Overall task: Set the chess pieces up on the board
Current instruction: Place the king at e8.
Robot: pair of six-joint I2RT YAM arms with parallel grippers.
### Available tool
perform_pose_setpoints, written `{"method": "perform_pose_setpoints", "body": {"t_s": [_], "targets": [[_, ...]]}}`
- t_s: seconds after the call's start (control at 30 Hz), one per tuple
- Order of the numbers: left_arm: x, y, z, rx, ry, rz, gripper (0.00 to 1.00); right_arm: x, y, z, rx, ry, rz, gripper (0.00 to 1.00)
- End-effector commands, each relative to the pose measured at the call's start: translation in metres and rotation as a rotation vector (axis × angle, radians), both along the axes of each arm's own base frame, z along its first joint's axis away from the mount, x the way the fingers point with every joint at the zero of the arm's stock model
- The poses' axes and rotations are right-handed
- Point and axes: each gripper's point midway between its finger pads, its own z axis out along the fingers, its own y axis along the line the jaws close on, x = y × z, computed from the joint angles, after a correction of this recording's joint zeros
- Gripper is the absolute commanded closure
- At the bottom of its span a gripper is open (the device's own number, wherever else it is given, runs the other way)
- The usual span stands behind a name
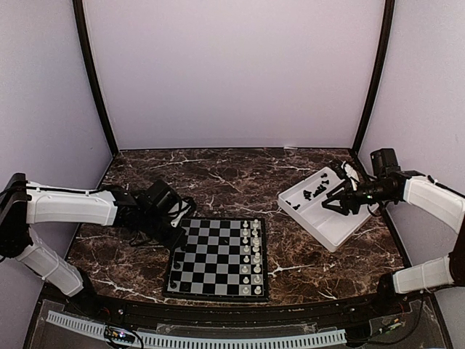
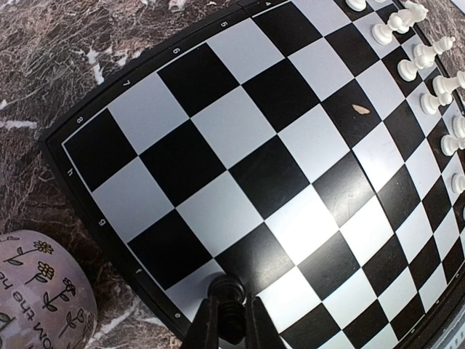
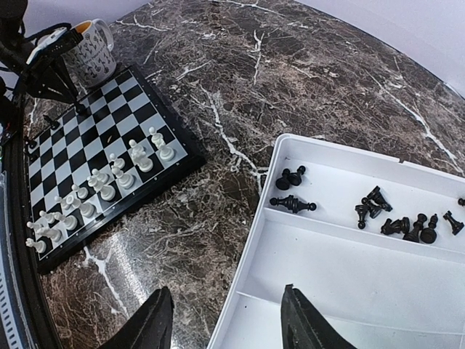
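Left gripper [image 2: 229, 323]: jaws pinched shut on a small black piece [image 2: 227, 302], held upright at an edge-row square of the chessboard [image 2: 240, 145], right by the frame. Can't tell if its base is touching down. A flower-print mug [image 2: 40, 291] sits just off the board's edge near that spot.

Right gripper [image 3: 227, 320]: jaws apart w/ nothing between them, hovering over the near rim of the white tray [image 3: 349, 291], well apart from the board. The other black pieces [image 3: 396, 227] lie loose in the tray's far compartment, most tipped over.

Progress: white pieces [image 1: 251, 251] look done, standing in two files along the board's right side in the top view. Black side is barely begun: approx two stand at the left edge, plus the one in hand. Most of the job is left, i.e. ferrying the tray's pieces over and standing them up.
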Motion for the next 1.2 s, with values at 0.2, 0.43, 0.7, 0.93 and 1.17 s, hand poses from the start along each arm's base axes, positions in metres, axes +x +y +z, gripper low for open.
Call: {"method": "perform_pose_setpoints", "body": {"t_s": [0.2, 0.43, 0.7, 0.93, 1.17], "targets": [[-0.001, 0.018, -0.002, 0.067, 0.006, 0.056, 0.97, 0.002, 0.001, 0.002, 0.022, -0.017, 0.009, 0.48], [0.000, 0.021, 0.000, 0.077, -0.005, 0.063, 0.98, 0.001, 0.002, 0.002, 0.025, -0.017, 0.011, 0.47], [-0.005, 0.021, -0.003, 0.071, 0.021, 0.054, 0.98, 0.000, 0.002, 0.002, 0.025, -0.016, 0.011, 0.47], [-0.006, 0.016, 0.001, 0.048, 0.031, 0.043, 0.81, 0.001, 0.002, 0.002, 0.027, -0.017, 0.013, 0.46], [0.001, 0.012, 0.020, 0.022, -0.013, 0.049, 0.61, 0.001, 0.003, 0.005, 0.032, -0.014, 0.017, 0.46]]}}
